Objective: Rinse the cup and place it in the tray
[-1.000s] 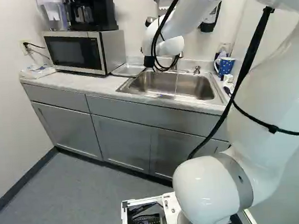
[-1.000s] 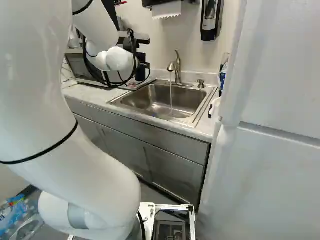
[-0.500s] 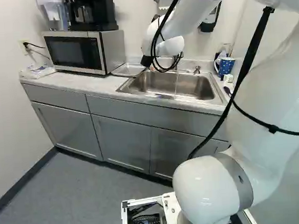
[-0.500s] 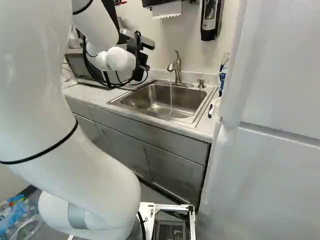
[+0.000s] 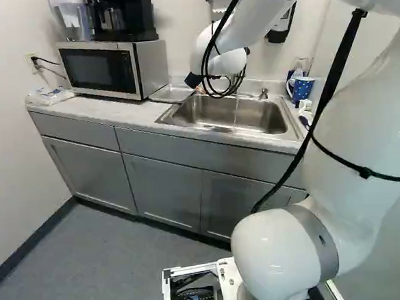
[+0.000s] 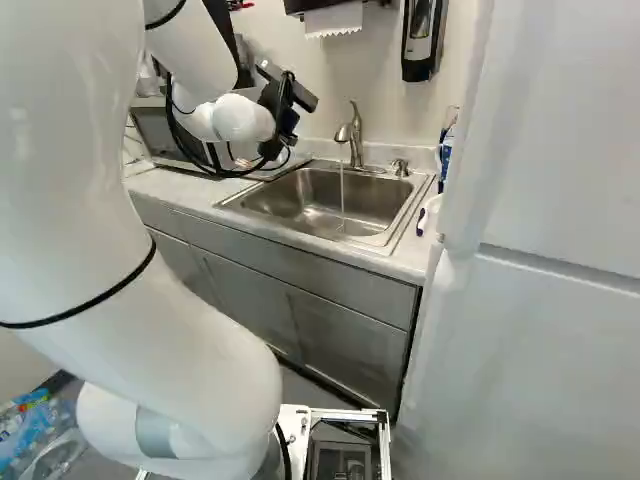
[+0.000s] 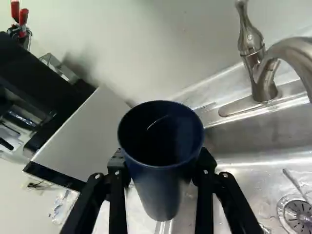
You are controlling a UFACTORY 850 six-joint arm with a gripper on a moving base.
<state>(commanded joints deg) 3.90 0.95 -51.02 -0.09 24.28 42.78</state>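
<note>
Cup (image 7: 158, 190) is dark blue and clamped between the fingers (image 6: 274, 147), fwiw. In the wrist view one of the fingers (image 7: 117, 195) presses on each side of it, and its open mouth faces the camera. It's up near the sink's (image 6: 385, 235) microwave-side edge, tilted, and not under the water. Can't tell how high it sits over the bench (image 5: 115, 109), sorry.

Faucet (image 6: 355, 140) is running, thin stream (image 6: 342, 190) going straight down into the basin. The tray (image 5: 172, 93) is on the bench between the sink and the microwave (image 5: 102, 69), with a black coffee maker (image 5: 128, 21) on top of the microwave. Over at the right of the left base view there's a blue mug with white dots (image 5: 302, 88), just beside the sink.
</note>
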